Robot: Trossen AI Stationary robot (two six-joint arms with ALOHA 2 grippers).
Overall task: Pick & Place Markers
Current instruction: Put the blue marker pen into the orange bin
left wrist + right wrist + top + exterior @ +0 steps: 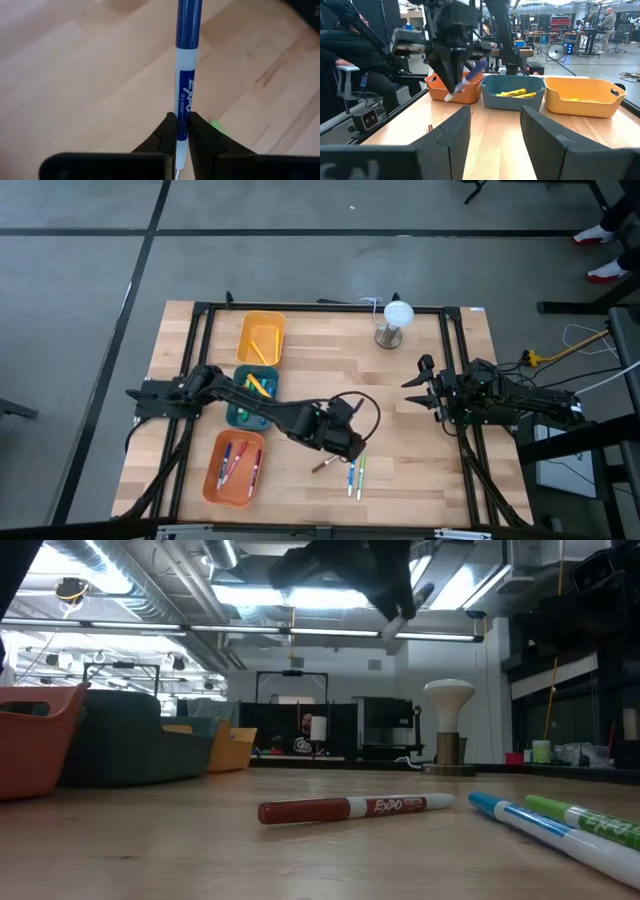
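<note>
overhead, the left gripper (183,131) hangs above the wooden table (75,75), jaws pinching a slim blue marker (188,55); right gripper (492,130) waits spread.

Blue marker (188,60) cap cut off; green marker (215,124) mostly hidden.

Wide bare table (420,445) mid-frame; three trays (254,395) block the left side, a lamp (394,323) stands upper middle, loose markers (355,476) lie bottom centre.
</note>
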